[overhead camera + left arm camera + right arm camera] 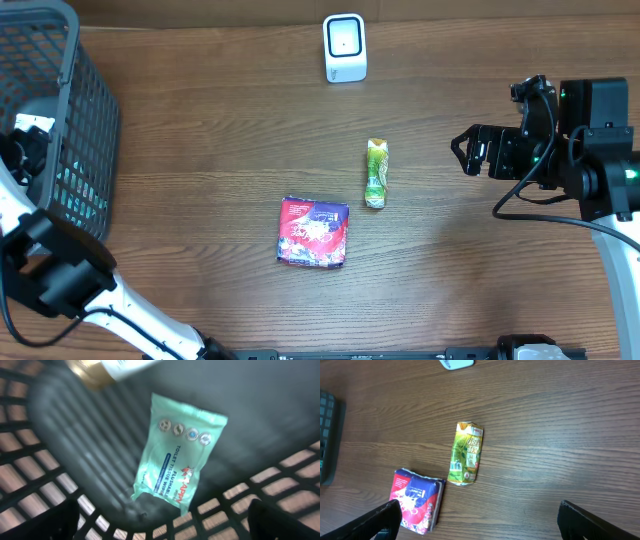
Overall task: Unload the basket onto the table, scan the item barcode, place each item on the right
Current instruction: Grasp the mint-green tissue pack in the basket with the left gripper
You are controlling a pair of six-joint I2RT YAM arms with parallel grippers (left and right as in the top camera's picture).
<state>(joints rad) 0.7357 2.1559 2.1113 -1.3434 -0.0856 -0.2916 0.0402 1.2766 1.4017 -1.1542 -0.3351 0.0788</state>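
The left gripper (161, 519) was seen wide open over the basket (95, 130), far left of the scanner (345, 47), w/ nothing held. A soft mint foil pack of wipes (175, 455) was laid flat on its ribbed plastic floor, prob. already scanned. The right gripper (480, 522), also fully open & empty, was held right of the scanner. The green pouch (465, 452), crinkled, was left in front of the scanner w/ barcode (455, 466) up, so it was judged the next item. A glossy red pack (415, 500) was placed farther from the scanner.
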